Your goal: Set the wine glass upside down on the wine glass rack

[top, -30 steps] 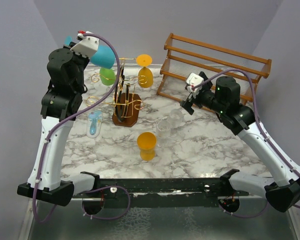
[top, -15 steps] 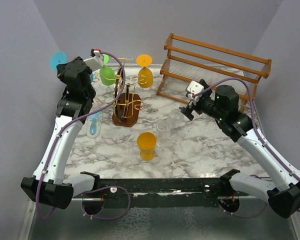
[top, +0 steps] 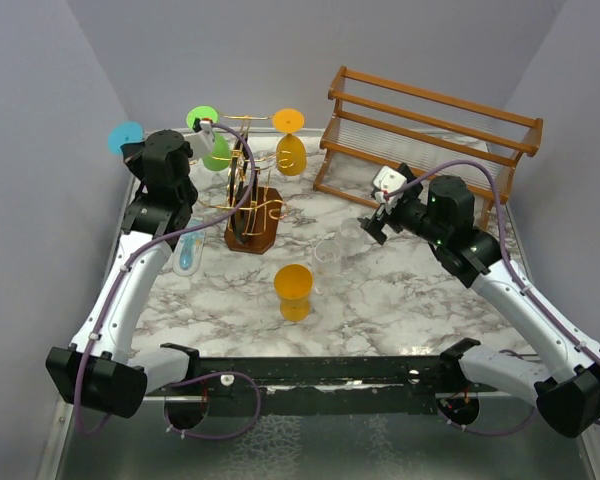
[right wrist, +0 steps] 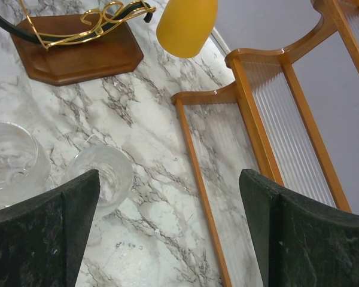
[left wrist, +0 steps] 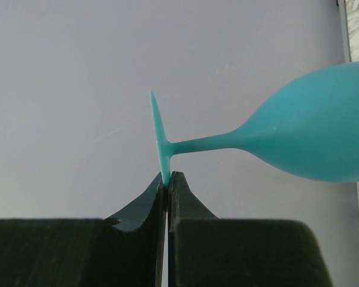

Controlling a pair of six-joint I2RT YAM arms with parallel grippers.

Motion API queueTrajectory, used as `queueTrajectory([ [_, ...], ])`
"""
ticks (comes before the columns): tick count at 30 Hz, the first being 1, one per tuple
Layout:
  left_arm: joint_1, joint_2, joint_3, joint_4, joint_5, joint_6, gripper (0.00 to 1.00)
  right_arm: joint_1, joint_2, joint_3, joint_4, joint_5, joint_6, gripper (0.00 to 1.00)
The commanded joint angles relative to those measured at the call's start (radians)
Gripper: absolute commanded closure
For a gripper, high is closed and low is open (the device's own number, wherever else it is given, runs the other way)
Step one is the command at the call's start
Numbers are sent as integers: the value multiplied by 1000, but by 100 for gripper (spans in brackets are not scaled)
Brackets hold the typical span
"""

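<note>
Left gripper jaws were clamped on the foot rim of the teal wine glass, which was held sideways in the air at the table's far left. Wine glass rack stood near, to its right, with a green glass and an orange glass hung upside down. Teal glass was not yet hung. Right gripper hovered wide open and empty above two clear glasses.

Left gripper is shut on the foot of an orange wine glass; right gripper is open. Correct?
Wrong colour: the left wrist view shows the left gripper shut on the foot of a teal wine glass, not an orange one. The right gripper is open.
</note>
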Motion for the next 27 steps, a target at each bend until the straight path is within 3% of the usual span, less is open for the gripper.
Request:
queueTrajectory([
  [1,5,13,-22,-33,46,-5,100,-6,-25,-12,45,0,8,0],
  [14,-28,62,57,-226,300,-118,100,-12,-25,-13,44,1,8,1],
  [27,-136,149,73,-207,317,-27,100,-18,-27,-15,44,-1,8,0],
])
